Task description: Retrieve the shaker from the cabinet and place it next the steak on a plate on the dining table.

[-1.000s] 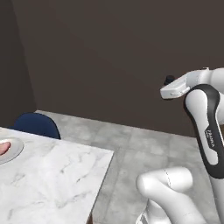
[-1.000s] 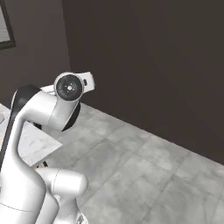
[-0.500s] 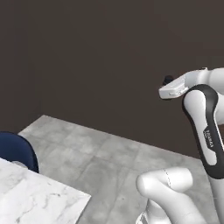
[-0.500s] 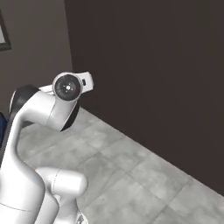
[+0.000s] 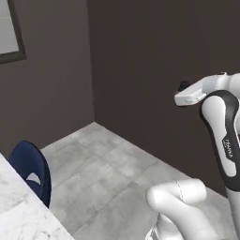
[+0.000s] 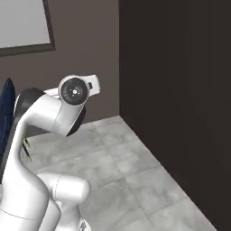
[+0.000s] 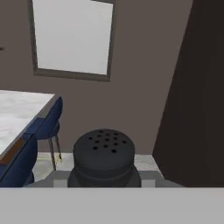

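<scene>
My base has swung round; the dining table now sits off my left. My gripper grasps the shaker, so delivery is underway.

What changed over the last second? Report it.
The base turned, so the whole view swept: the dining table slid toward the left edge, the plate left the picture, and a window came in. The arm's pose stayed the same, with the shaker at the jaws.
</scene>
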Controlling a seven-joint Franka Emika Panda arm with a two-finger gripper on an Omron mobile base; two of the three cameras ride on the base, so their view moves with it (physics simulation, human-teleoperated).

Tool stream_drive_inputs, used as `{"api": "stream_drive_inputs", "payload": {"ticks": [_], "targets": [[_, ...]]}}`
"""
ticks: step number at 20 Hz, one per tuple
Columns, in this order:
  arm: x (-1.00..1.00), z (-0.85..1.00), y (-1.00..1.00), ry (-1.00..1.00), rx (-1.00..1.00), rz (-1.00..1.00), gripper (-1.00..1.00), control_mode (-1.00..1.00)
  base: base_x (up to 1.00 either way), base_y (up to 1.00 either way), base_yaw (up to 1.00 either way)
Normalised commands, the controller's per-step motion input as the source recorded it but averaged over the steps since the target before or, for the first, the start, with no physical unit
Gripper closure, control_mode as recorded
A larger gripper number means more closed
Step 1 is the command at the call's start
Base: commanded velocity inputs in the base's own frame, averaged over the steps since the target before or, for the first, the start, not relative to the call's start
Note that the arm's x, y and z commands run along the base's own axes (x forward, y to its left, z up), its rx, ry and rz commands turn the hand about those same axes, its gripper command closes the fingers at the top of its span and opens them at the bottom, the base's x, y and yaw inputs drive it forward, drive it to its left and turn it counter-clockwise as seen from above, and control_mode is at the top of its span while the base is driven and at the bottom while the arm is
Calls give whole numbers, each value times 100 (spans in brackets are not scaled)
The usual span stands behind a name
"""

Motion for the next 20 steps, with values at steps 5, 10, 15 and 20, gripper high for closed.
{"api": "stream_drive_inputs", "payload": {"ticks": [5,10,15,20], "targets": [[0,0,0,0,0,0,100,100,94,-17,64],[0,0,0,0,0,0,100,100,100,-17,65],[0,0,0,0,0,0,100,100,100,-14,67],[0,0,0,0,0,0,100,100,94,-6,73]]}}
